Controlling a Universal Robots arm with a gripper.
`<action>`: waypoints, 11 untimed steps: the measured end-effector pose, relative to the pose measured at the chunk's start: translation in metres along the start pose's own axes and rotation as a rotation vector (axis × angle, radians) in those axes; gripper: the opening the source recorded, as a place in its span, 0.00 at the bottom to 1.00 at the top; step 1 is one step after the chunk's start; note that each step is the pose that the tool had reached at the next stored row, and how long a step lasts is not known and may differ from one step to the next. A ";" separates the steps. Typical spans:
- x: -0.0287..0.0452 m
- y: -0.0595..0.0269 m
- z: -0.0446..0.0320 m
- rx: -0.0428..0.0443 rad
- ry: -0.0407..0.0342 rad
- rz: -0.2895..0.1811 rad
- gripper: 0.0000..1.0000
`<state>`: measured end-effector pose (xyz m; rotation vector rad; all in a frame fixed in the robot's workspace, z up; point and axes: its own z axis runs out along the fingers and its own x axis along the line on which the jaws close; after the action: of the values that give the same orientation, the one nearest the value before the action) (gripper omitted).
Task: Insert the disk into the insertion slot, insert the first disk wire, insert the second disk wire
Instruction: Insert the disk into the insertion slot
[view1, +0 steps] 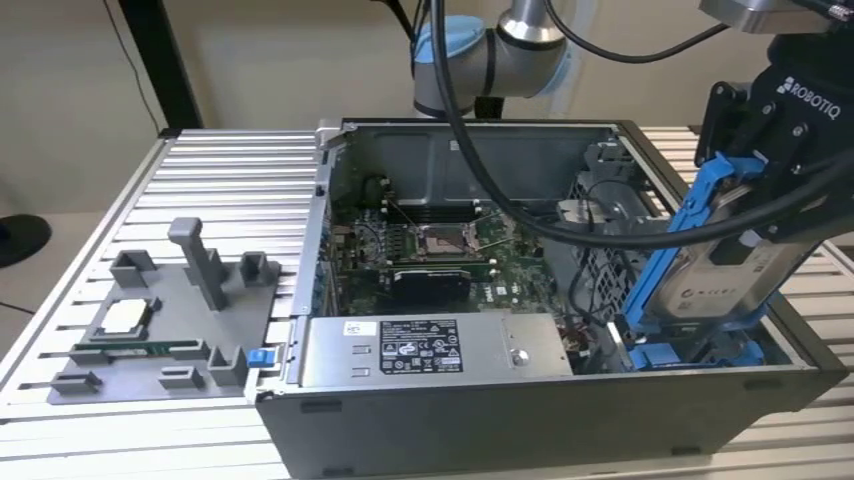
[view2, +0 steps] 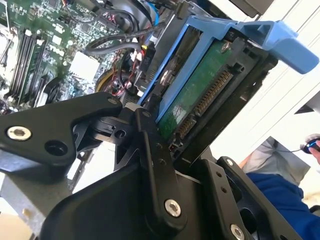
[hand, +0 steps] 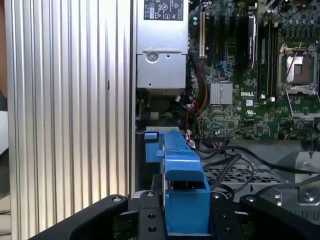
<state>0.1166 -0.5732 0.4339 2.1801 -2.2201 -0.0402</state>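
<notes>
My gripper (view1: 763, 195) is shut on the disk (view1: 721, 280), a silver-grey drive with a white label in a blue carrier frame (view1: 674, 240). In the exterior view the disk hangs steeply tilted over the open computer case's right side. Its lower end reaches down toward the blue insertion slot (view1: 694, 352) at the case's near right corner. In the second wrist view the disk's green circuit board and connectors (view2: 195, 100) show inside the carrier (view2: 270, 32), with a black finger (view2: 150, 142) pressed against it. In the first wrist view the carrier (hand: 182, 185) sits between my fingers (hand: 150, 212). Black cables (hand: 235, 156) lie beside the bay.
The case holds a motherboard (view1: 427, 250) and a grey labelled power-supply box (view1: 427, 350) along its near wall. A grey fixture with parts (view1: 160, 330) stands on the slatted metal table (view1: 227, 190) at the exterior view's left. A person's blue sleeve (view2: 285, 195) shows in the second wrist view.
</notes>
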 end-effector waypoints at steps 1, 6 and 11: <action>0.0000 -0.0001 0.0015 0.0000 -0.0003 0.000 0.00; -0.0001 -0.0019 0.0085 0.0000 -0.0024 0.000 0.00; -0.0002 -0.0034 0.0155 -0.0001 -0.0060 0.000 0.00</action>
<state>0.1193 -0.5731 0.4183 2.1830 -2.2230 -0.0469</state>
